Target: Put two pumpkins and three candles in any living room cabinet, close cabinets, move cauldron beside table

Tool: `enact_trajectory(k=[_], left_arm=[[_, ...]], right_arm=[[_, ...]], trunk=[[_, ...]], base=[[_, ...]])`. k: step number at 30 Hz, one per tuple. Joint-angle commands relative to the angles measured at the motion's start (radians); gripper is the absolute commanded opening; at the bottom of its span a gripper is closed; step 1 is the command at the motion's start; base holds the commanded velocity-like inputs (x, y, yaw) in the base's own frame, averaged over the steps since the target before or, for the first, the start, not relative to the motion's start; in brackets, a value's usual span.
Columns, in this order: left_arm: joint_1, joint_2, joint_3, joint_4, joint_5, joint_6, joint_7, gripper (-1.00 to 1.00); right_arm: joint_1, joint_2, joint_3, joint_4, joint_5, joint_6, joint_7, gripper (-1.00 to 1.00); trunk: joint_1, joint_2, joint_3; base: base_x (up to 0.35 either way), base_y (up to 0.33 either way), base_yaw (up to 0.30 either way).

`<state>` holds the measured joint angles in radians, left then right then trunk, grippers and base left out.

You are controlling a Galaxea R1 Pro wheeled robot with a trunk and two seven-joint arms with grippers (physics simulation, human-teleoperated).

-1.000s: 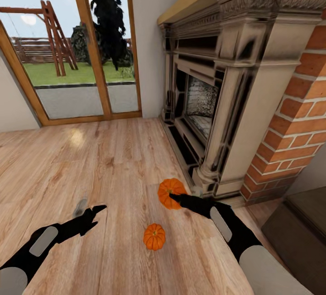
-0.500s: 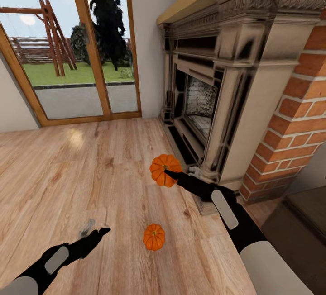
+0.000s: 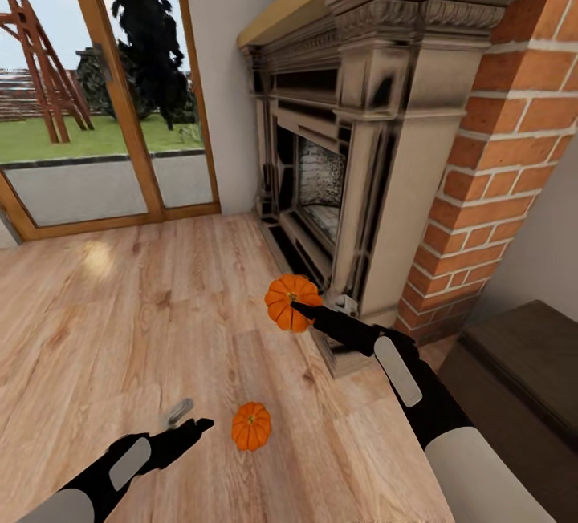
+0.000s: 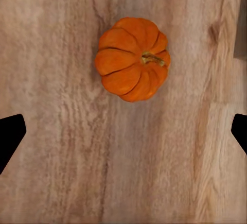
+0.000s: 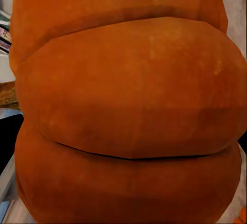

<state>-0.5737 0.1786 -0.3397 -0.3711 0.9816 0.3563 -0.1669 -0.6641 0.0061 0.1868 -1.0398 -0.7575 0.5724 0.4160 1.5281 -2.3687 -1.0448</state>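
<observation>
One small orange pumpkin [image 3: 289, 301] hangs above the floor beside the fireplace base, with my right gripper [image 3: 303, 311] shut on it; in the right wrist view its ribbed skin [image 5: 123, 100] is pressed close to the lens. The other pumpkin [image 3: 251, 425] rests on the wooden floor. My left gripper [image 3: 191, 423] hovers open just to its left, and in the left wrist view this pumpkin [image 4: 132, 59] lies ahead of the spread fingertips [image 4: 10, 134]. The candles and the cauldron are out of view.
A stone and brick fireplace [image 3: 361, 146] rises at the right, its base jutting onto the floor. A low dark-brown cabinet [image 3: 522, 379] fills the lower right corner. Glass patio doors [image 3: 96, 122] stand at the far left. Wooden floor [image 3: 120, 322] stretches between.
My right gripper lifted its pumpkin off the floor. The left arm drew back and lower, near the floor pumpkin. The view has swung to the right.
</observation>
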Motion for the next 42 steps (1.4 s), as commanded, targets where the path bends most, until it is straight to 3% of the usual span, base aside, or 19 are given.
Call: enact_trajectory(k=[1, 11, 19, 23, 26, 30, 33, 35, 37, 38, 42], left_arm=[[0.000, 0.002, 0.000, 0.000, 0.000, -0.001, -0.001, 1.00], [0.000, 0.022, 0.005, -0.022, 0.000, 0.000, -0.006, 1.00], [0.000, 0.023, 0.003, -0.023, 0.000, 0.000, -0.007, 1.00], [0.000, 0.025, 0.002, -0.023, 0.000, 0.002, -0.016, 1.00], [0.000, 0.030, 0.003, -0.023, 0.000, 0.008, -0.055, 1.00], [0.000, 0.057, 0.004, -0.022, 0.000, 0.011, -0.123, 1.00], [-0.001, 0.073, 0.004, -0.023, 0.000, 0.013, -0.198, 1.00], [-0.003, 0.080, 0.004, -0.023, -0.001, 0.015, -0.279, 1.00], [-0.008, 0.080, 0.004, -0.023, -0.001, 0.015, -0.287, 1.00], [-0.012, 0.080, 0.004, -0.023, -0.001, 0.015, -0.289, 1.00], [-0.012, 0.079, 0.005, -0.024, -0.001, 0.016, -0.291, 1.00]], right_arm=[[0.000, 0.000, -0.001, 0.000, -0.004, 0.000, 0.000, -1.00], [0.000, 0.002, -0.001, 0.001, -0.003, -0.005, 0.000, -1.00], [0.000, 0.002, -0.001, 0.001, -0.003, -0.005, 0.003, -1.00], [0.000, 0.002, -0.001, 0.001, -0.003, -0.005, 0.003, -1.00], [0.000, 0.001, -0.001, 0.001, -0.003, -0.005, 0.003, -1.00], [0.000, 0.001, -0.001, 0.001, -0.003, -0.005, 0.003, -1.00], [0.000, 0.001, -0.001, 0.001, -0.003, -0.005, 0.003, -1.00], [0.000, 0.000, -0.001, 0.001, -0.004, -0.005, 0.003, -1.00], [0.000, 0.000, 0.007, 0.002, -0.004, -0.005, 0.002, -1.00], [0.000, -0.003, 0.055, 0.002, -0.004, -0.006, 0.003, -1.00], [0.000, -0.006, 0.065, 0.002, -0.005, -0.005, 0.003, -1.00]], trunk=[[0.000, 0.000, 0.000], [0.038, -0.070, -0.030], [0.069, -0.126, -0.055], [0.073, -0.132, -0.070], [0.075, -0.133, -0.082], [0.077, -0.134, -0.097], [0.078, -0.134, -0.109], [0.079, -0.135, -0.117], [0.080, -0.135, -0.125], [0.080, -0.136, -0.128], [0.082, -0.137, -0.144]], base=[[0.000, 0.000, -0.199], [0.000, 0.000, -0.031], [0.000, 0.000, 0.000], [0.000, 0.000, 0.000], [0.000, 0.000, 0.000], [0.000, 0.000, 0.000], [0.000, 0.000, 0.000], [0.000, 0.000, 0.000], [0.000, 0.000, 0.000], [0.000, 0.000, 0.000], [0.000, 0.000, 0.000]])
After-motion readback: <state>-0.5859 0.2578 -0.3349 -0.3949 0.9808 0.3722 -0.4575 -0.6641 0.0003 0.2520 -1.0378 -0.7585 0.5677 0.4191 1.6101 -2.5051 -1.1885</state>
